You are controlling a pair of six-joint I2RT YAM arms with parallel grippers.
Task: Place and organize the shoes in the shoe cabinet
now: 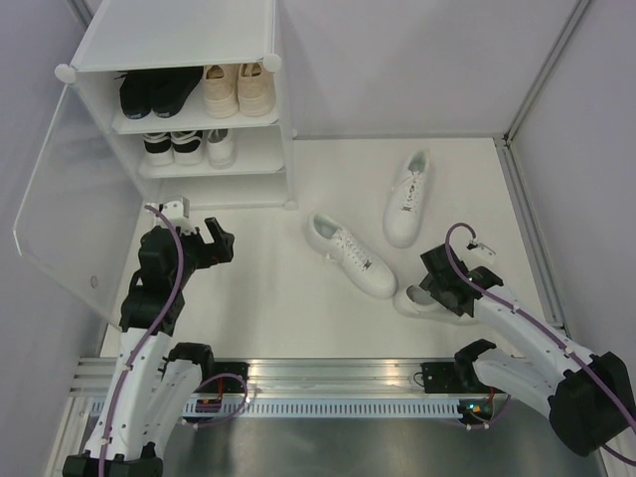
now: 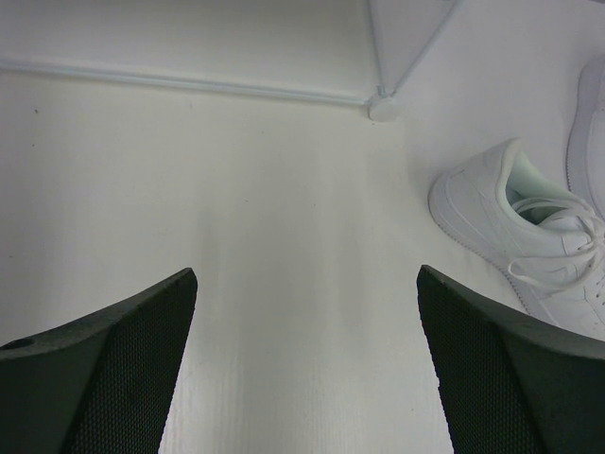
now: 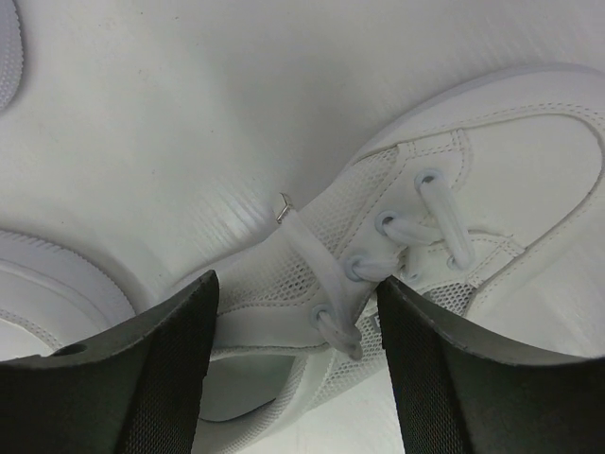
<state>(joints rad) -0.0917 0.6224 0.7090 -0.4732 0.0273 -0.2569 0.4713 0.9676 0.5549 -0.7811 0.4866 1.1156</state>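
Before the cabinet [image 1: 175, 45], three white sneakers [image 1: 350, 254] (apart)

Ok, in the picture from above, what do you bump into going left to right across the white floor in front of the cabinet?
The left hand, wide open with nothing in it → the slanted white sneaker → the straight white sneaker, farther back → the third white sneaker, under the right hand.
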